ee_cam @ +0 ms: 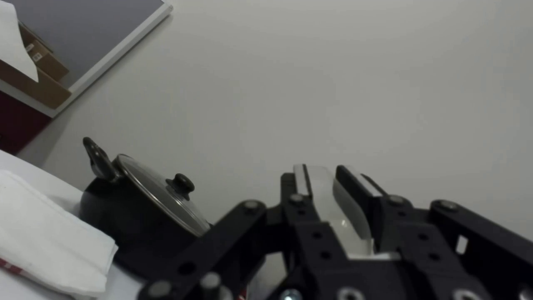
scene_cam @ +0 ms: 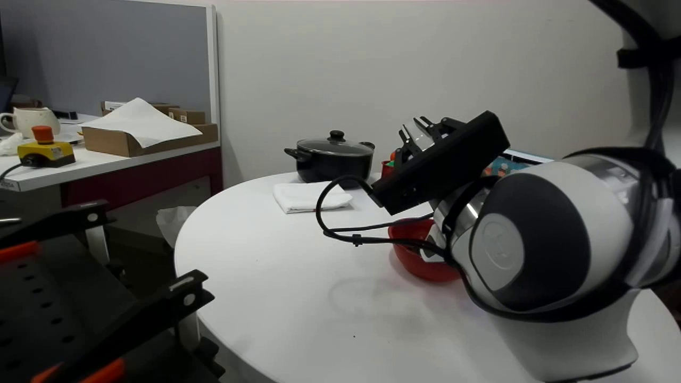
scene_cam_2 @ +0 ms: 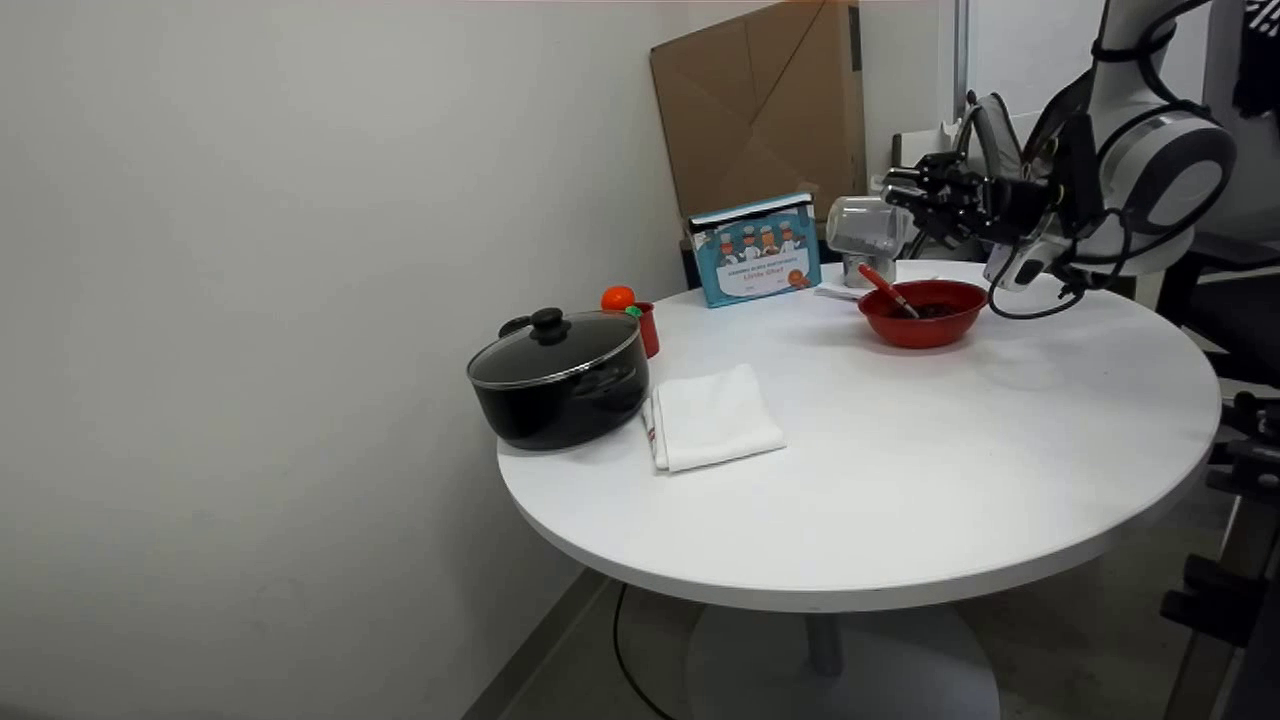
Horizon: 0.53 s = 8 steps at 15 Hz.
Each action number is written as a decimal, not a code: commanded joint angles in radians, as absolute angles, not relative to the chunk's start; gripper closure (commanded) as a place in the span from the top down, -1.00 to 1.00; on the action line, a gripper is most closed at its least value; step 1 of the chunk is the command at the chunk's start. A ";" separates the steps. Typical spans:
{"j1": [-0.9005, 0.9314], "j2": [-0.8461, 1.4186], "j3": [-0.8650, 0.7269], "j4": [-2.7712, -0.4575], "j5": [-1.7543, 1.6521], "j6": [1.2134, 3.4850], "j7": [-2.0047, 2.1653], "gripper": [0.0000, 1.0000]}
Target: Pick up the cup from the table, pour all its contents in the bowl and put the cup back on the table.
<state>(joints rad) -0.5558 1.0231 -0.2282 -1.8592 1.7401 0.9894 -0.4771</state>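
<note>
My gripper (scene_cam_2: 893,187) is shut on the pale see-through handle of the cup (ee_cam: 333,204), which shows between its two fingers in the wrist view. The clear cup (scene_cam_2: 862,226) is tipped on its side in the air, beyond the red bowl (scene_cam_2: 915,332) in an exterior view. Faint grey specks show low in the cup; I cannot tell how much of its contents is inside. Dark stuff lies in the bowl beside a red spoon handle (scene_cam_2: 885,288). Another exterior view has the bowl (scene_cam: 425,266) partly behind the wrist. The bowl rests on the round white table (scene_cam_2: 880,480).
A silver vessel (scene_cam_2: 868,271) stands under the tipped cup in that view. A black lidded pot (scene_cam_2: 560,390), a folded white cloth (scene_cam_2: 715,420), a small red cup (scene_cam_2: 649,330) and a blue picture pack (scene_cam_2: 757,255) are along the wall side. A cable (scene_cam: 367,242) loops from the wrist.
</note>
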 commanded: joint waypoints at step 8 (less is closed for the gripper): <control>-0.572 1.083 -0.233 -1.856 1.879 0.827 -0.496 -0.88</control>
<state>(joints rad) -0.5716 1.0611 -0.2323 -1.8593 1.8376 0.8860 -0.4771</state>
